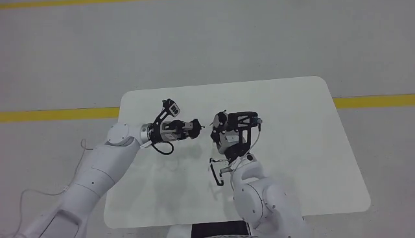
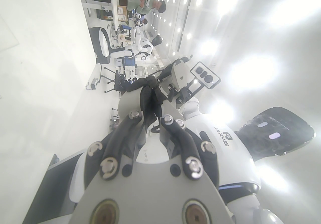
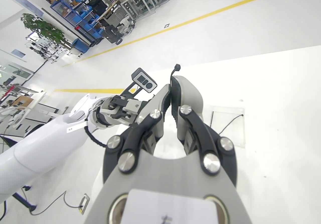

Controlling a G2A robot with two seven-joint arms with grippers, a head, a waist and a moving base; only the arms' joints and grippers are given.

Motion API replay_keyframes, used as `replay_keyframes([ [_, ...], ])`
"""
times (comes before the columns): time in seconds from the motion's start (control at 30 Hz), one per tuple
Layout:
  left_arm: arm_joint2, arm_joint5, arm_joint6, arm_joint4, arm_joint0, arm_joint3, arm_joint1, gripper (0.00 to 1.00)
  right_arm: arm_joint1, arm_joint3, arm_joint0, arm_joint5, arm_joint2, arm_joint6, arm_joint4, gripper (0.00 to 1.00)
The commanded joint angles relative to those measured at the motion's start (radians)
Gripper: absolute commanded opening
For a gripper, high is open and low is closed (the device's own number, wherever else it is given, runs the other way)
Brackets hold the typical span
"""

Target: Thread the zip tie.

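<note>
My right claw is clamped on the zip tie, head free beyond the tips; my left claw, pinched together, sits at its nine o'clock. Threading looks unfinished.

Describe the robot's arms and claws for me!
Both arms are smooth, rounded and white: left arm, right arm. The left gripper and right gripper have grey fingers, black pads, black links and shiny silver bolts. Black cables loop at the wrists.
</note>
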Motion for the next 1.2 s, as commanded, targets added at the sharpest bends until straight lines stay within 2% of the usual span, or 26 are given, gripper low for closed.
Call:
replay_keyframes([
  [0.0,0.0,0.0,0.0,0.0,0.0,0.0,0.0,0.0,0.006,-0.004,0.003,0.008,-0.006,0.003,0.003,0.0],
  [0.37,0.0,0.0,0.0,0.0,0.0,0.0,0.0,0.0,0.03,-0.012,0.005,0.016,-0.026,0.008,0.021,0.0],
  [1.17,0.0,0.0,0.0,0.0,0.0,0.0,0.0,0.0,0.029,0.017,0.023,0.016,-0.033,-0.022,0.051,0.0],
])
